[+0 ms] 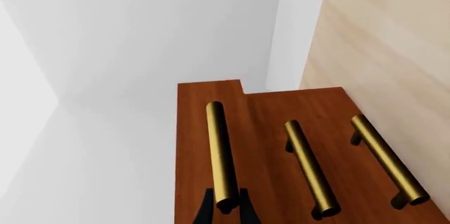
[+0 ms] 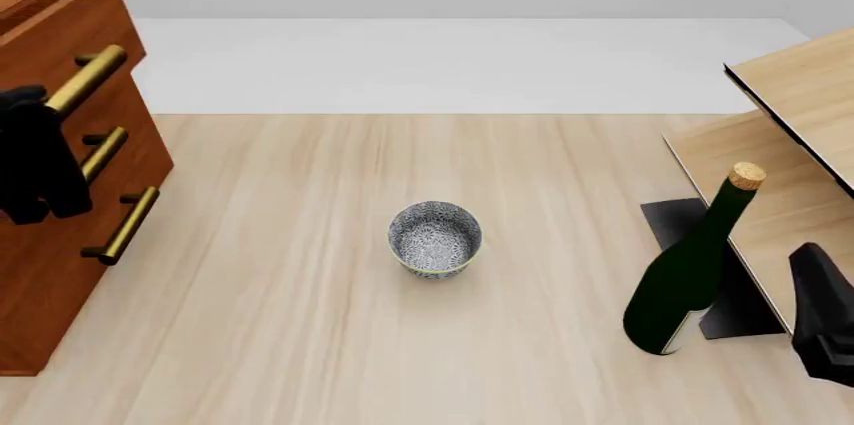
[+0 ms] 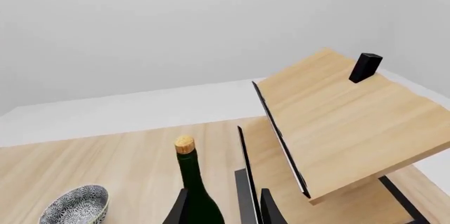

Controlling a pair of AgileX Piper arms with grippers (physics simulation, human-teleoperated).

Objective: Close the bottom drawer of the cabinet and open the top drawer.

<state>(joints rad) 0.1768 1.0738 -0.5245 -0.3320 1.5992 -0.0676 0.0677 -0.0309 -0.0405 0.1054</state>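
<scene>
The left gripper (image 1: 226,207) has its fingers pinching the top drawer (image 2: 54,5) handle on the cabinet (image 2: 47,275); the drawer juts slightly. Pull straight outward, square to the front. The bottom drawer (image 2: 54,275) sits flush.

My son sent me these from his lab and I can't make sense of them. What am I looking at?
These are simulator renders of two robot arms at a wooden table. One picture looks down from above and behind the arms; the other two come from a camera on each wrist.

On the table's left stands a reddish-brown cabinet with three brass-handled drawers. The top drawer is pulled out a little, and the left claw sits around its handle. In the middle of the table is a patterned bowl; to the right are a corked green bottle and a pale wood shelf unit. The right claw holds nothing and points toward the bottle.
</scene>
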